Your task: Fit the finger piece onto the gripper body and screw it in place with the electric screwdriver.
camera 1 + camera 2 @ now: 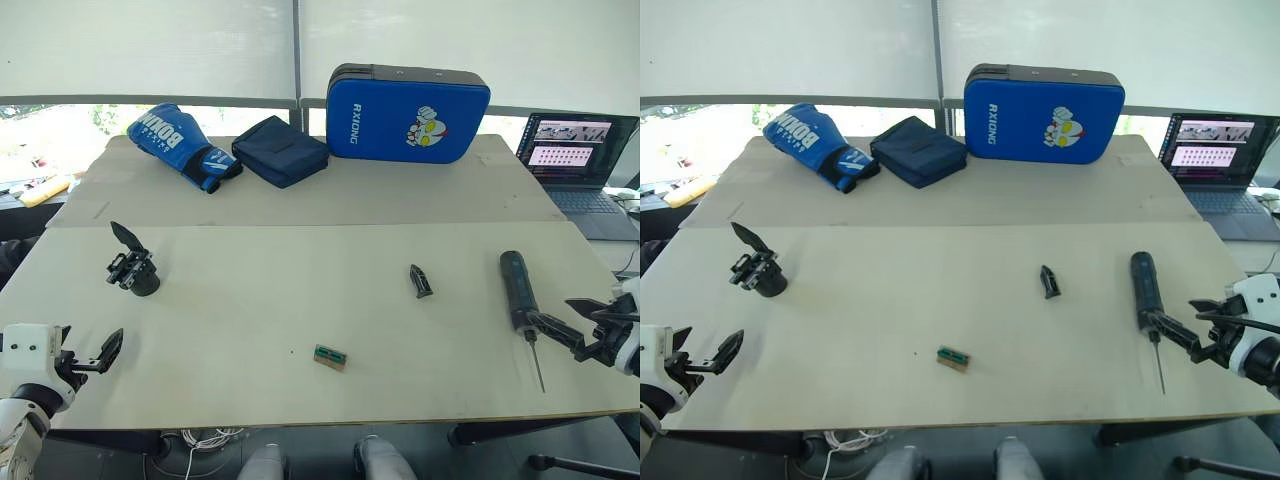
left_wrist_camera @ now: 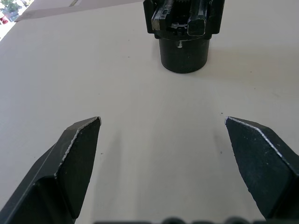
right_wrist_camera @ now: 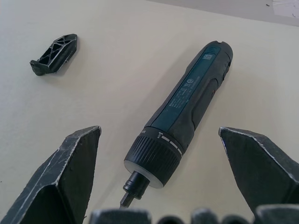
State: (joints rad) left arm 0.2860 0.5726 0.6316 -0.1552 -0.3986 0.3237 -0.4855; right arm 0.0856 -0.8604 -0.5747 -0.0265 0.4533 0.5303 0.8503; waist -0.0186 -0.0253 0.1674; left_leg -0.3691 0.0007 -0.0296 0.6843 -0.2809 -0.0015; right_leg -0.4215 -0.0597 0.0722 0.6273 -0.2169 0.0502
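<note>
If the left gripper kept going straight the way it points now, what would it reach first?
Most likely the gripper body: it sits straight ahead of the open left gripper, with bare table between them. Depth is hard to judge.

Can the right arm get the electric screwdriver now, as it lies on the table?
Probably yes. The right gripper has its jaws open, one on each side of the electric screwdriver, near its collar. Nothing lies between them, and the finger piece sits well aside.

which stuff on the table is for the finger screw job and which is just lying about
For the job:
finger piece
gripper body
electric screwdriver

Just lying about:
green-topped block
boxing glove
dark blue pouch
blue pad
laptop
</note>
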